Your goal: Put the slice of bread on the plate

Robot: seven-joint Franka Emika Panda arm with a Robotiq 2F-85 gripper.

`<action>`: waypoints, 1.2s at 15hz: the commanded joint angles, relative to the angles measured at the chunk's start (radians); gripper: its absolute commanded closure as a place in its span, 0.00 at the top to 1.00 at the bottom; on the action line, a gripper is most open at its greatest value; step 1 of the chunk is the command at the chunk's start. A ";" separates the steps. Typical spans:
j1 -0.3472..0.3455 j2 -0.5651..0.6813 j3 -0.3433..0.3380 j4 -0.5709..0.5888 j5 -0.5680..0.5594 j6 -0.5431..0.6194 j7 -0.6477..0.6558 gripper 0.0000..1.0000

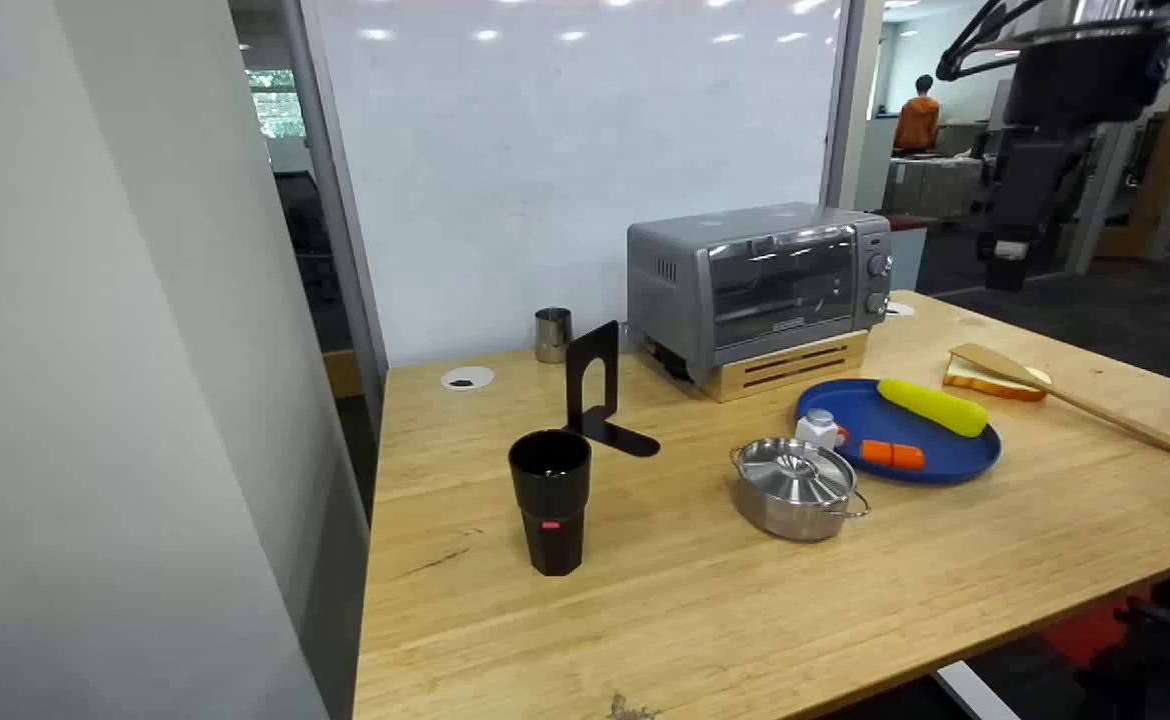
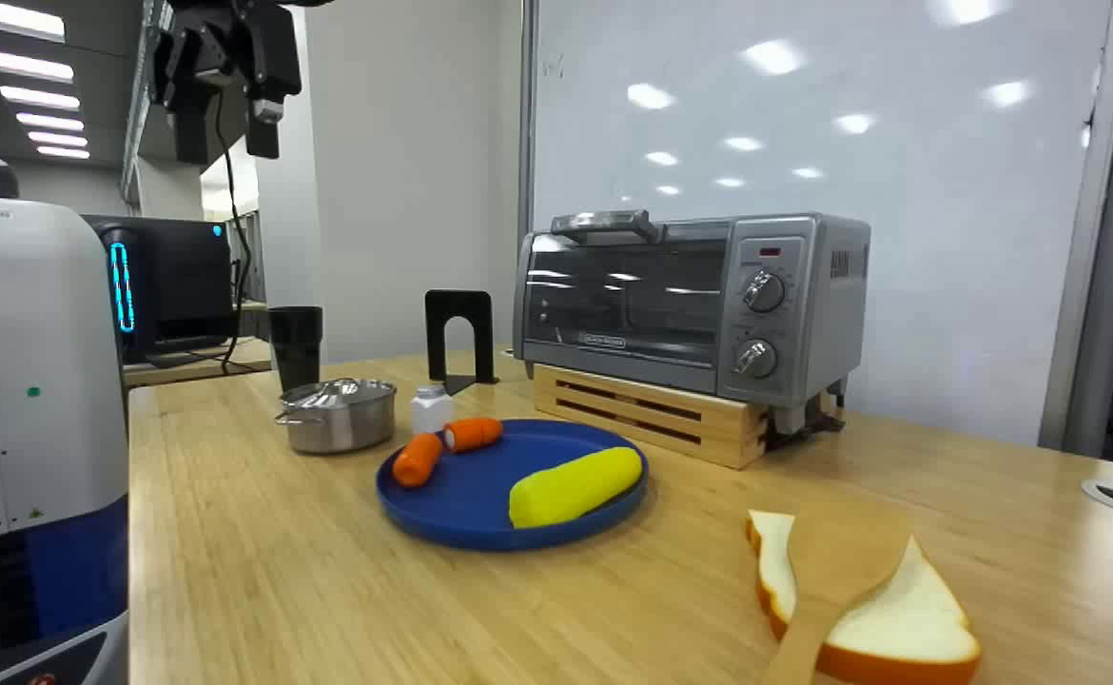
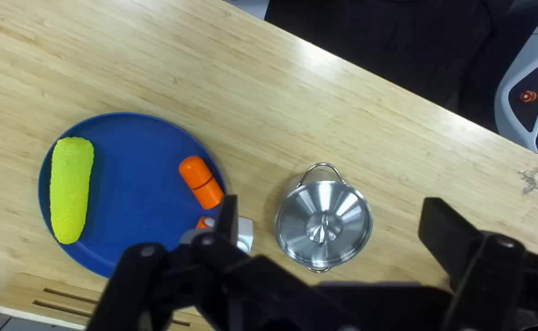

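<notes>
The slice of bread [image 1: 995,387] is cream-white with an orange-brown crust. It lies flat on the table beyond the plate, with a wooden spatula's [image 1: 1125,420] head resting across it. It also shows in an exterior view [image 2: 918,623], partly covered by the spatula [image 2: 837,561]. It is out of the wrist view. The round blue plate [image 1: 955,462] holds a yellow elongated item [image 3: 71,188] and orange carrot pieces [image 3: 201,181]; its bare middle shows in the wrist view [image 3: 135,184]. My gripper [image 2: 226,143] is open and empty, high above the table, over the pot in the wrist view.
A lidded silver pot [image 3: 324,225] and a white shaker [image 1: 817,430] stand beside the plate. A toaster oven [image 1: 775,280] on a wooden stand [image 2: 652,414] is behind it. A black bookend [image 1: 595,390], black cup [image 1: 552,500] and metal cup [image 1: 553,335] stand farther along.
</notes>
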 commanded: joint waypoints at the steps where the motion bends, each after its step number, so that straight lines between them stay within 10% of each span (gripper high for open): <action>1: -0.002 0.000 0.001 0.002 0.001 -0.002 -0.001 1.00; 18: -0.081 -0.028 -0.088 -0.005 -0.117 0.053 -0.080 1.00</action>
